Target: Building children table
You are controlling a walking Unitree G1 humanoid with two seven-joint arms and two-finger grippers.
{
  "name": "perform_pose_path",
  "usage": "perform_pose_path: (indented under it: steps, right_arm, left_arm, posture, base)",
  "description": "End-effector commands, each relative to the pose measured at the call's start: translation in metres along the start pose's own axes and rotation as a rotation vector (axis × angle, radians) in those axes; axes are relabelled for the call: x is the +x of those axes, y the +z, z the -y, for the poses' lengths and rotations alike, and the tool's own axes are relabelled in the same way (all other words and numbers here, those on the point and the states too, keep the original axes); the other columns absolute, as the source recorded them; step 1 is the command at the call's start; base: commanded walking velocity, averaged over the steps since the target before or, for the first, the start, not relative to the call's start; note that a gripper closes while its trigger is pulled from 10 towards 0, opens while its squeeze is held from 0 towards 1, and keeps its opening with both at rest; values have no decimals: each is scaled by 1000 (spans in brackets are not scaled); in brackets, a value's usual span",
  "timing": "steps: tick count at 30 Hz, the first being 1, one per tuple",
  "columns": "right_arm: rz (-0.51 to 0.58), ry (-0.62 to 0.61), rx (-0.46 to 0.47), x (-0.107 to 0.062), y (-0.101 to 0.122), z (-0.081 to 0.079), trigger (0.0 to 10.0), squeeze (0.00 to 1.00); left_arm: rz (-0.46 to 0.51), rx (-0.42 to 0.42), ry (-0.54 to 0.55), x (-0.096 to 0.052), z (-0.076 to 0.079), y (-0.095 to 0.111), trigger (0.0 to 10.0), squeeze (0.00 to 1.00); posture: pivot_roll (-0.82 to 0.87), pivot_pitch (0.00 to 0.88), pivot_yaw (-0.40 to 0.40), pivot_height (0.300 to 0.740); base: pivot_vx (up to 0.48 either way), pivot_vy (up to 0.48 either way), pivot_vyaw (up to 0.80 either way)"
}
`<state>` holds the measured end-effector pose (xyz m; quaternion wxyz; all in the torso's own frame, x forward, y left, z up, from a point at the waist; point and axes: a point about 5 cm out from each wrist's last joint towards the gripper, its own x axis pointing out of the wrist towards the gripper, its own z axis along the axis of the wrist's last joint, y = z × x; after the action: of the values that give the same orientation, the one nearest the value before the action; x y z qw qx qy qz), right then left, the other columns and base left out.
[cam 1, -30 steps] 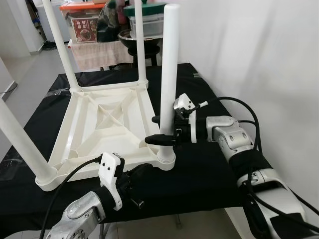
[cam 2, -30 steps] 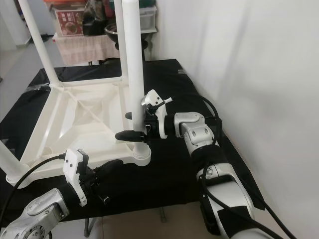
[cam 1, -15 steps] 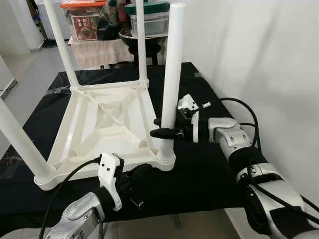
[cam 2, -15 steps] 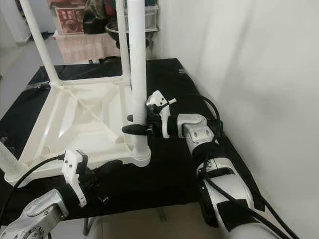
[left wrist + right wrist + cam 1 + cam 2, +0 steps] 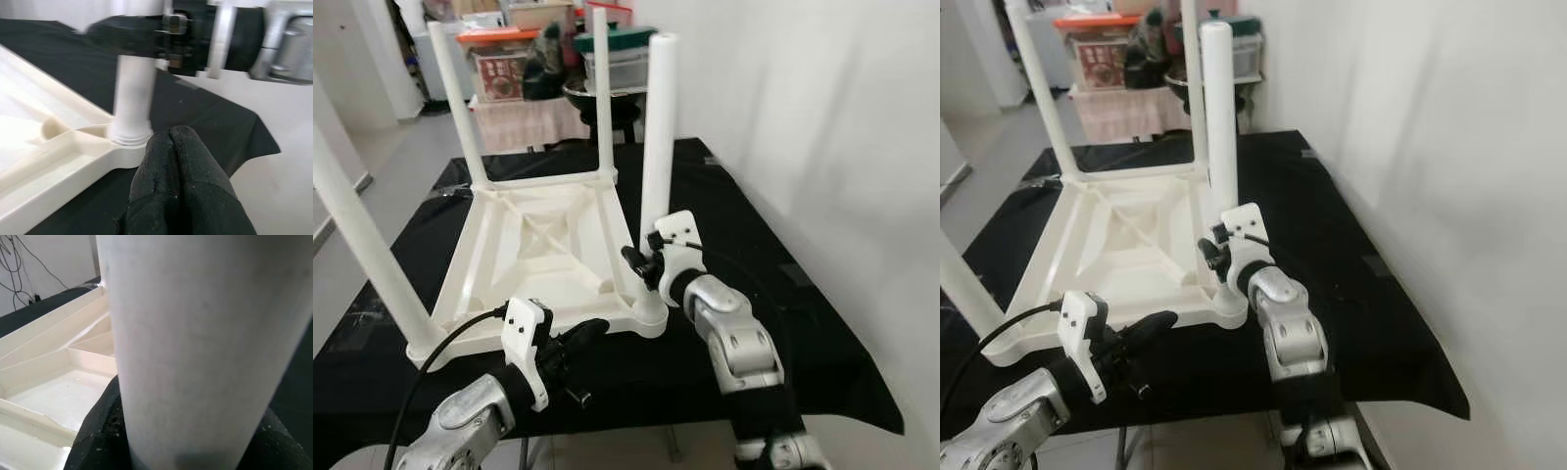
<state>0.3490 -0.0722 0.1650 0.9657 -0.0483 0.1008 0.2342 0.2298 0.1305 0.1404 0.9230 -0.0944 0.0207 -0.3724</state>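
A white plastic children's table [image 5: 538, 245] lies upside down on the black-covered bench, with its legs pointing up. My right gripper [image 5: 641, 262] is shut on the lower part of the near-right leg [image 5: 656, 147], just above its socket at the table's corner. In the right wrist view that leg [image 5: 195, 342] stands between the black fingers [image 5: 95, 443]. My left gripper [image 5: 592, 330] is shut with nothing in it, low over the cloth just in front of the table's near edge. Its fingertips [image 5: 173, 139] point at the base of the same leg [image 5: 133, 98].
The black cloth [image 5: 764, 264] covers the bench out to its right and near edges. A white wall runs close along the right. Behind the bench stand storage boxes [image 5: 504, 69] and a dark basin. Grey floor lies to the left.
My right arm has swung round from the right side to the near side of the leg, with the gripper still at the leg. The camera has shifted. The left gripper stays where it was.
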Motion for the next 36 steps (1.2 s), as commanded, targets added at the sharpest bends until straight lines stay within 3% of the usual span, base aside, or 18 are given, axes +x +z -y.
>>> perform_pose_path:
  steps: [1, 2, 3, 4, 5, 7, 8, 10, 12, 13, 17, 18, 27, 28, 29, 30, 31, 36]
  right_arm:
    - [-138, -28, 7, 1, -32, 5, 3608, 0]
    - [-138, -28, 7, 1, -32, 5, 3608, 0]
    - [-129, -3, 2, 0, -29, 0, 10000, 0]
    - [-126, -5, 6, -5, -25, -7, 10000, 675]
    - [-103, 47, 15, -7, -19, -13, 10000, 1000]
    - [-86, 85, 21, -9, -15, -18, 10000, 1000]
    - [-24, 186, 30, -7, -4, -20, 10000, 1000]
    - [20, 259, 33, -6, 4, -21, 10000, 1000]
    - [99, 482, -22, -9, 17, -18, 10000, 1000]
    - [99, 482, -22, -9, 17, -18, 10000, 1000]
    - [103, 696, -111, -11, 22, -7, 10000, 1000]
    - [108, 728, -116, -7, 27, -3, 10000, 0]
    - [88, 860, -124, 1, 41, 5, 10000, 0]
    - [80, 883, -124, 2, 42, 7, 8745, 0]
    - [61, 919, -123, 3, 40, 9, 3255, 0]
    - [61, 919, -123, 3, 40, 9, 3255, 0]
    - [50, 924, -122, 3, 37, 11, 0, 0]
    - [25, 901, -109, 4, 28, 18, 0, 0]
  left_arm:
    - [-8, -2, 14, 0, 0, -2, 10000, 0]
    - [-8, -2, 14, 0, 0, -2, 10000, 0]
    - [-4, -1, 22, 0, 0, -2, 10000, 0]
    - [-3, -1, 25, 0, 0, -2, 10000, 0]
    - [-3, -2, 22, 0, 0, -2, 10000, 0]
    - [-4, -2, 20, 0, 0, -2, 10000, 0]
    - [-5, -4, 13, 1, 1, -2, 10000, 0]
    - [-6, -6, 9, 1, 1, -2, 10000, 0]
    - [-6, -9, 2, 3, 1, -3, 10000, 0]
    - [-6, -9, 2, 3, 1, -3, 10000, 0]
    - [-3, -11, 2, 3, 2, -3, 10000, 0]
    - [-2, -11, 4, 3, 2, -3, 10000, 0]
    - [-3, -11, 7, 2, 4, -4, 10000, 0]
    - [-4, -11, 7, 2, 4, -4, 10000, 0]
    - [-6, -11, 8, 2, 5, -4, 10000, 0]
    - [-6, -11, 8, 2, 5, -4, 10000, 0]
    - [-7, -11, 8, 2, 5, -4, 10000, 0]
    - [-6, -9, 12, 2, 6, -4, 10000, 0]
  posture:
    - [15, 15, -5, 740]
    - [15, 15, -5, 740]
    - [19, 14, -9, 740]
    - [20, 13, -10, 740]
    - [16, 11, -12, 740]
    - [16, 11, -12, 740]
    - [2, 9, -11, 740]
    - [2, 9, -11, 740]
    - [3, 7, -16, 740]
    - [3, 7, -16, 740]
    - [10, 5, -20, 740]
    - [13, 5, -21, 740]
    - [42, 6, -24, 740]
    - [45, 7, -22, 740]
    - [49, 8, -23, 740]
    - [49, 8, -23, 740]
    - [57, 9, -28, 740]
    - [52, 12, -30, 740]
  base:
    - [0, 0, 0]
    - [0, 0, 0]
    - [0, 0, 0]
    - [0, 0, 0]
    - [0, 0, 0]
    - [0, 0, 0]
    - [0, 0, 0]
    - [0, 0, 0]
    - [0, 0, 0]
    - [0, 0, 0]
    - [0, 0, 0]
    - [0, 0, 0]
    - [0, 0, 0]
    - [0, 0, 0]
    - [0, 0, 0]
    - [0, 0, 0]
    - [0, 0, 0]
    - [0, 0, 0]
